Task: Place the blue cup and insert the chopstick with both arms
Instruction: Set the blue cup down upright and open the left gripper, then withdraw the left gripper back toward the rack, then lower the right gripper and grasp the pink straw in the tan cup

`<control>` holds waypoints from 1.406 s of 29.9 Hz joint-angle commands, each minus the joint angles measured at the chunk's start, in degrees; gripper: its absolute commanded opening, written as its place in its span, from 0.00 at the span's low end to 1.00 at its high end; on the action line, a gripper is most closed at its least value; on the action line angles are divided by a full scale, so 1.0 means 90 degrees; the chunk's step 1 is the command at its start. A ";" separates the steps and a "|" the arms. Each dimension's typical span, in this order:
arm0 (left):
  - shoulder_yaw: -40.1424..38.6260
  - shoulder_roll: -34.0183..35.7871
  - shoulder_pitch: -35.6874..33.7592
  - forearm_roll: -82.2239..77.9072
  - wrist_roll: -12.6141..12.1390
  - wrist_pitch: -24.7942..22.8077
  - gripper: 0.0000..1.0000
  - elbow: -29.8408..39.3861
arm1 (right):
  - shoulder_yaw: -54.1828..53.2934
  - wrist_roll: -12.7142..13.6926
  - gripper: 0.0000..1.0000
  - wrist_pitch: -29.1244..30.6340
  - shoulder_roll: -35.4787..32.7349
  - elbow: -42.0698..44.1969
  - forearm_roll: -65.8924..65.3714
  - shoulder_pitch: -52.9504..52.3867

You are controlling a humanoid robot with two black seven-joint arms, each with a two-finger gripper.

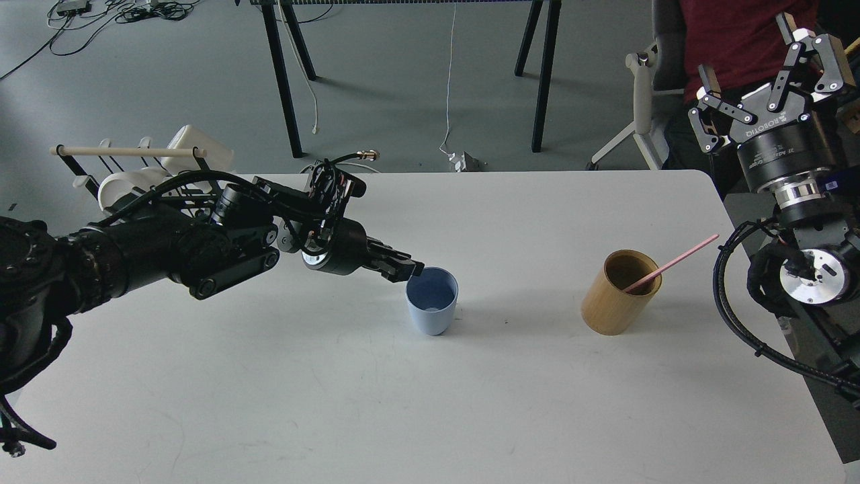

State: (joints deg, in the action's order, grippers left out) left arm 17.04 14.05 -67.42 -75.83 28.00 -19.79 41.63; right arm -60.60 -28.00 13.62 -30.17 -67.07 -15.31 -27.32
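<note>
blue cup (432,300) upright at table (282,390) centre; left gripper (411,270) at its rim, grip cannot be told. chopstick (672,263) leans in wooden cup (619,293). right gripper (762,67) spread wide, empty.

Wooden cup (615,306) on white table (336,403); rack (144,168) behind.

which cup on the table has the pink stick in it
The tan wooden cup on the right holds the pink chopstick; the blue cup is empty.

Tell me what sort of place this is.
Probably a robotics lab or workshop: a white table on a grey floor, loose cables along the far wall, and a seated person watching nearby.
</note>
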 commanded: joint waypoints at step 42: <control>-0.6317 0.0636 0.2833 0.5310 0.0000 -0.0912 0.94 0.0941 | 0.1712 0.0000 0.90 -0.4624 -0.1599 -0.0625 -0.5954 0.2568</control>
State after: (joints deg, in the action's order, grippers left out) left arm -39.89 19.77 -42.24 -28.04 27.99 -28.00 50.11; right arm -49.24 -28.00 -28.01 -46.04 -74.08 -67.45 -2.05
